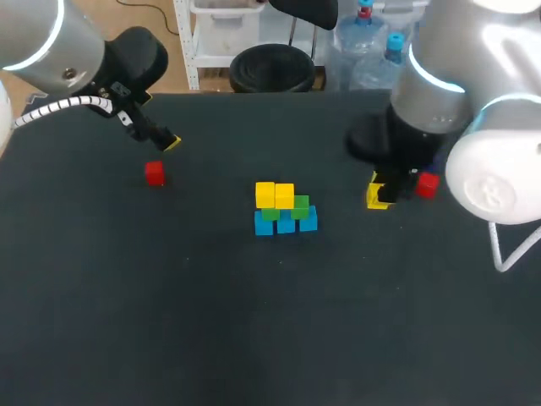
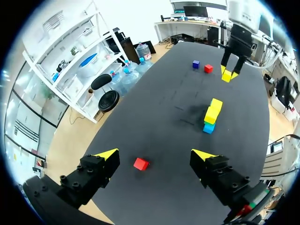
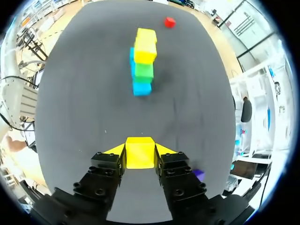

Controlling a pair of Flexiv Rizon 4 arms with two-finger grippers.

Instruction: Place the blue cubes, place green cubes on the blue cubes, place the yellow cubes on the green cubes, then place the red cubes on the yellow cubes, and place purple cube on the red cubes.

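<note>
Right holds a yellow cube, left empty near a red cube.
Right gripper [image 3: 140, 149] is clamped on a smooth, square-faced yellow cube [image 3: 140, 158], with a purple cube [image 3: 198, 175] just beside it on the matte black table [image 3: 84, 93]. Ahead is the stack [image 3: 142, 61]: blue base, green, yellow on top. Left gripper [image 2: 154, 154] is spread wide, holding nothing, with the red cube [image 2: 140, 163] just ahead, in line with the gap.

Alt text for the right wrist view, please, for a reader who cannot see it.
The right gripper is shut on a yellow cube over the dark table. Ahead of it stands a stack of blue, green and yellow cubes, with a red cube beyond it and a purple cube beside the gripper.
</note>
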